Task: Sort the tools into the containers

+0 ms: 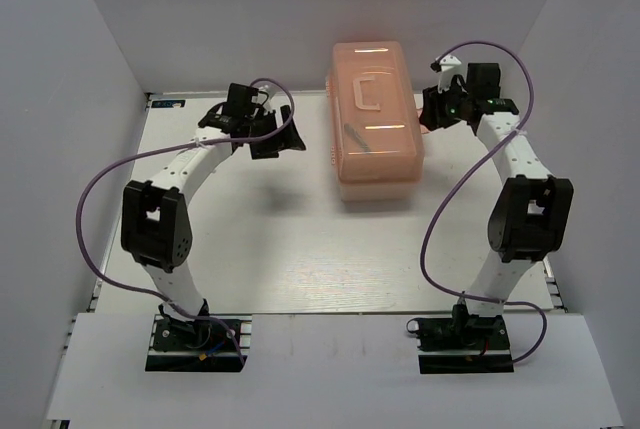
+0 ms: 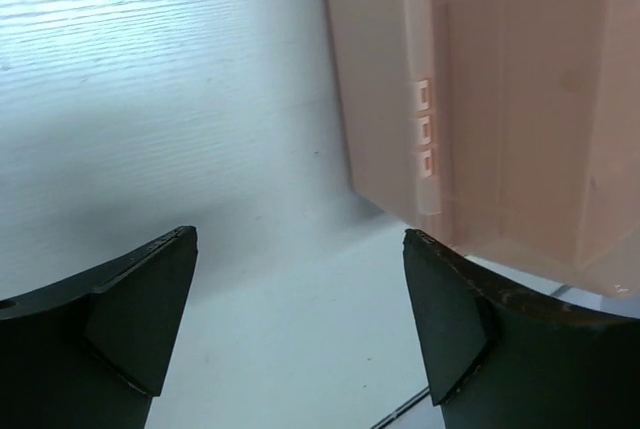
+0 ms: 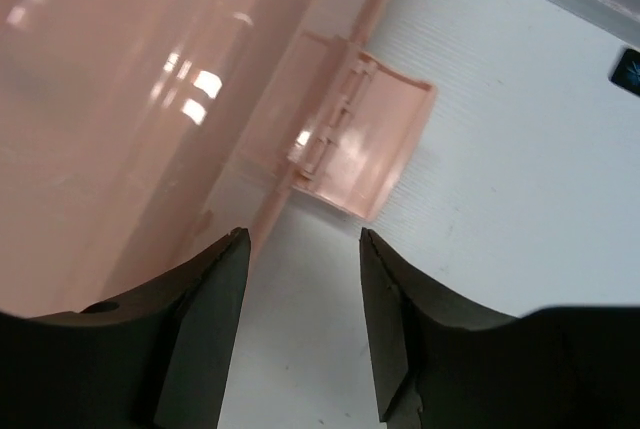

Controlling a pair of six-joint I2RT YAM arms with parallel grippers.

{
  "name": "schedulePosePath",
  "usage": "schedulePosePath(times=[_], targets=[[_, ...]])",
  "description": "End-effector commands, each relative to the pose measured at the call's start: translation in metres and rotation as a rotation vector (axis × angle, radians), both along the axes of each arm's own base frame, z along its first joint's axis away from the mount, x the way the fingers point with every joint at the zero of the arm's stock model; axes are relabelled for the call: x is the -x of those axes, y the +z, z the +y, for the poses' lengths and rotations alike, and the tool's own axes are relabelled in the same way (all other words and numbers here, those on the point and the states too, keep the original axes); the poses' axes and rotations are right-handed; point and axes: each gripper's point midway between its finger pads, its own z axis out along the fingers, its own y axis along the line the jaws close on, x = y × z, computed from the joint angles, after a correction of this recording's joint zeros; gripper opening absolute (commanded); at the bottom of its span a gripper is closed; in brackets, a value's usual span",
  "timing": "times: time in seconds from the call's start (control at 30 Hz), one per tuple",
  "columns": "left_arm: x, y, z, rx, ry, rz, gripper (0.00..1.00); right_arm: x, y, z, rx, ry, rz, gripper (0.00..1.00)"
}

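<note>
Got the smooth translucent salmon toolbox (image 1: 374,114) shut by the table's (image 1: 300,249) far edge. Left gripper (image 2: 300,239) off its left wall, fingers wide apart; right gripper (image 3: 305,239) beside the latch tab (image 3: 365,139), fingers partly apart; both empty. Ribbed white room toward the near edge.

You have a white, finely ribbed bench (image 1: 270,239) in front of you. Directly on it, toward the far side and right of centre, sits one salmon-pink translucent plastic toolbox (image 1: 375,119), lid handle uppermost, its latch tab (image 3: 365,154) sticking out low over the white surface.
</note>
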Motion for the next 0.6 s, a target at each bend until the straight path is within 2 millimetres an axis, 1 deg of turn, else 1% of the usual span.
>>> schedulePosePath(times=[0.0,0.03,0.07,0.1,0.13,0.17,0.2,0.23,0.27,0.3,0.33,0.37,0.4,0.43,0.47,0.5,0.57], targets=[[0.009,0.028,0.029,-0.109,0.065,-0.105,0.94,-0.008,0.030,-0.038,0.185,-0.177,-0.132,0.55],[0.011,0.029,0.036,-0.134,0.078,-0.120,0.96,-0.001,0.026,-0.044,0.209,-0.185,-0.119,0.59],[0.016,0.032,0.046,-0.166,0.102,-0.152,0.98,0.015,0.035,-0.051,0.214,-0.196,-0.121,0.63],[0.019,0.034,0.050,-0.176,0.117,-0.166,0.99,0.022,0.034,-0.055,0.244,-0.191,-0.124,0.70],[0.021,0.036,0.054,-0.186,0.124,-0.187,0.99,0.036,0.020,-0.055,0.255,-0.190,-0.080,0.81],[0.026,0.030,0.058,-0.197,0.132,-0.183,0.99,0.050,0.030,-0.052,0.254,-0.187,-0.095,0.90],[0.027,0.044,0.059,-0.184,0.131,-0.241,0.99,0.069,0.024,-0.049,0.227,-0.193,-0.069,0.90],[0.030,0.047,0.059,-0.178,0.133,-0.257,0.99,0.083,0.020,-0.046,0.225,-0.188,-0.034,0.90],[0.034,0.042,0.063,-0.190,0.133,-0.263,0.99,0.094,0.033,-0.043,0.210,-0.197,-0.056,0.90],[0.035,0.058,0.063,-0.168,0.141,-0.321,0.99,0.112,0.035,-0.040,0.156,-0.228,-0.017,0.90],[0.040,0.054,0.065,-0.173,0.135,-0.331,0.99,0.124,0.045,-0.033,0.118,-0.205,-0.025,0.90],[0.041,0.058,0.067,-0.172,0.146,-0.352,0.99,0.135,0.042,-0.030,0.102,-0.202,0.012,0.90],[0.043,0.062,0.068,-0.170,0.144,-0.378,0.99,0.149,0.052,-0.022,0.042,-0.197,0.012,0.90],[0.043,0.068,0.069,-0.166,0.141,-0.414,0.99,0.161,0.047,-0.014,0.012,-0.173,0.057,0.90],[0.048,0.073,0.070,-0.158,0.145,-0.436,0.99,0.167,0.043,-0.013,0.003,-0.177,0.080,0.90],[0.048,0.081,0.071,-0.156,0.142,-0.464,0.99,0.179,0.039,-0.006,-0.005,-0.148,0.095,0.90],[0.050,0.081,0.070,-0.155,0.130,-0.475,0.99,0.189,0.023,-0.005,-0.010,-0.168,0.156,0.90]])
